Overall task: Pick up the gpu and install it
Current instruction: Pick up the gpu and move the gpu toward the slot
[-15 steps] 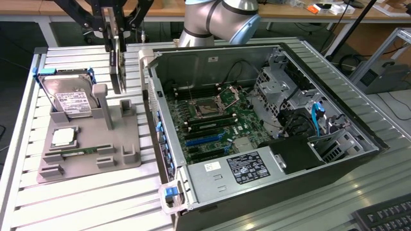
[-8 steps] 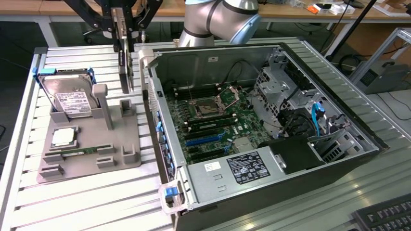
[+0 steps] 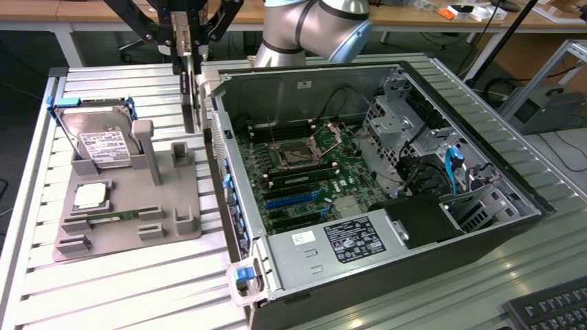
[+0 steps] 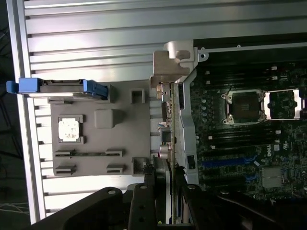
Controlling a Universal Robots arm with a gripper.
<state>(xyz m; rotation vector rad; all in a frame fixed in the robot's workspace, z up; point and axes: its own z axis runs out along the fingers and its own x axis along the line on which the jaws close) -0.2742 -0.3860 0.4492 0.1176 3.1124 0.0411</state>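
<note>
Exterior view: the jaws are clamped on the top edge of the gpu (image 3: 191,96). It hangs upright and edge-on over the tabletop (image 3: 119,295), between the gray holder (image 3: 174,199) and the open computer case (image 3: 303,86). Wrist view: the card runs out from between the jaws, with its metal bracket (image 4: 170,64) farthest away, just beside the case's edge.

Bright daylight, glare on the ribbed table (image 4: 110,62), sheen on the gpu (image 4: 165,124) bracket, computer case (image 3: 303,89) interior shadowed.
</note>
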